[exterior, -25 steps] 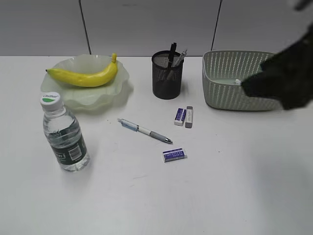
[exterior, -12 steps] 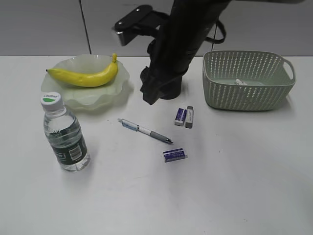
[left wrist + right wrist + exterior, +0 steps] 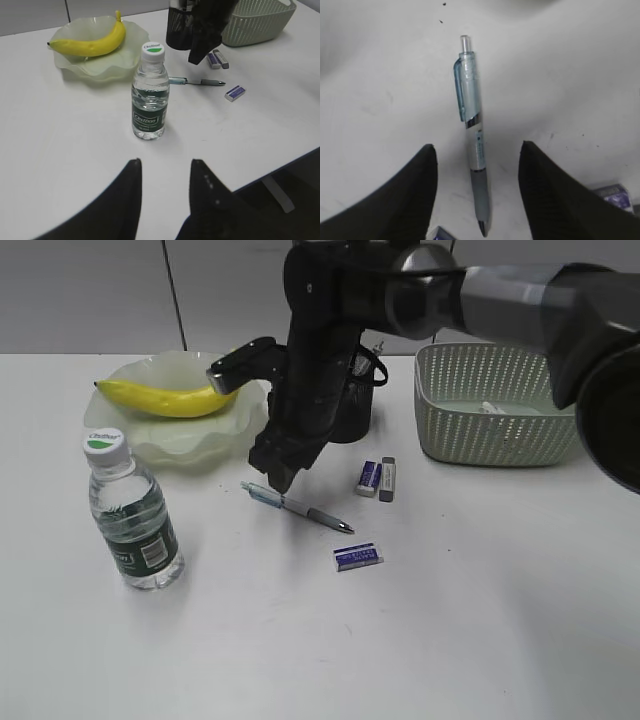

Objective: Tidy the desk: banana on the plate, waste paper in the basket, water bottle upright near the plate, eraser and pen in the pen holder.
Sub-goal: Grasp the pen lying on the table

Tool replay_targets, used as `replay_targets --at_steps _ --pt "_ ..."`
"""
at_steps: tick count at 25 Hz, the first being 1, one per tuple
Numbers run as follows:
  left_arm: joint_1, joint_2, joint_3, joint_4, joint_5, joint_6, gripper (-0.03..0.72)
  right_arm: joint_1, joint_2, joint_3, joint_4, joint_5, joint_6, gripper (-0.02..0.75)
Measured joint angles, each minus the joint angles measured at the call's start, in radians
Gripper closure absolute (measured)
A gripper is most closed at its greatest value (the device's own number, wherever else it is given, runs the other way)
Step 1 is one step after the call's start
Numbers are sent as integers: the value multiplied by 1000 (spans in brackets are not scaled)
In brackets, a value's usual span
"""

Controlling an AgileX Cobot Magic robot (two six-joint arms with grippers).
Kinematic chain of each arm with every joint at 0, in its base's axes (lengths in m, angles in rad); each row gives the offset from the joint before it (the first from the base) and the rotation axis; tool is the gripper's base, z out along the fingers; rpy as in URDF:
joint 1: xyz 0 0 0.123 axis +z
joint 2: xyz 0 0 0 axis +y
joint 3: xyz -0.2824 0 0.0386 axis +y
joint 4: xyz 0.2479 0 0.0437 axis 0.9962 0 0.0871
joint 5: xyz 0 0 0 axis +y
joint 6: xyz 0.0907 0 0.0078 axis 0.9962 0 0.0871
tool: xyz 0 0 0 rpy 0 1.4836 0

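The pen [image 3: 300,508] lies on the white desk [image 3: 450,620]. My right gripper [image 3: 278,475] hangs open just above it; in the right wrist view its fingers [image 3: 477,147] straddle the pen [image 3: 472,130] without touching it. The banana [image 3: 180,395] lies on the green plate [image 3: 150,445]. The water bottle [image 3: 130,520] stands upright in front of the plate. One eraser [image 3: 357,556] lies near the pen tip, two more [image 3: 376,478] beside the pen holder [image 3: 355,420], which is half hidden by the arm. Waste paper [image 3: 490,408] lies in the basket [image 3: 500,430]. My left gripper [image 3: 165,162] is open and empty.
The right arm [image 3: 320,350] reaches across the middle, over the pen holder, which holds several pens. In the left wrist view the bottle [image 3: 149,95] stands a short way ahead of the left fingers.
My right arm has swung from the basket at the right across to the middle and come down over the pen. Nothing on the desk has moved.
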Motion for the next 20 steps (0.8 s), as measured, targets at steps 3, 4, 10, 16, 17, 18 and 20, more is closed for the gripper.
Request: replay_targets --at_steps 3,4,10,16,17,18,20 --pt "0 0 0 0 0 0 446 0 45 -8 -3 2 4 314" --pt "0 0 0 0 0 0 446 0 58 -8 -3 3 4 314" --pt "0 0 0 0 0 0 446 0 108 -9 -6 2 4 315" --pt "0 0 0 0 0 0 446 0 121 -11 -6 -2 4 563" --pt "0 0 0 0 0 0 446 0 122 -18 -7 3 4 635" --pt "0 0 0 0 0 0 446 0 125 -27 -7 18 4 630" --pt "0 0 0 0 0 0 446 0 126 -57 -7 74 4 630"
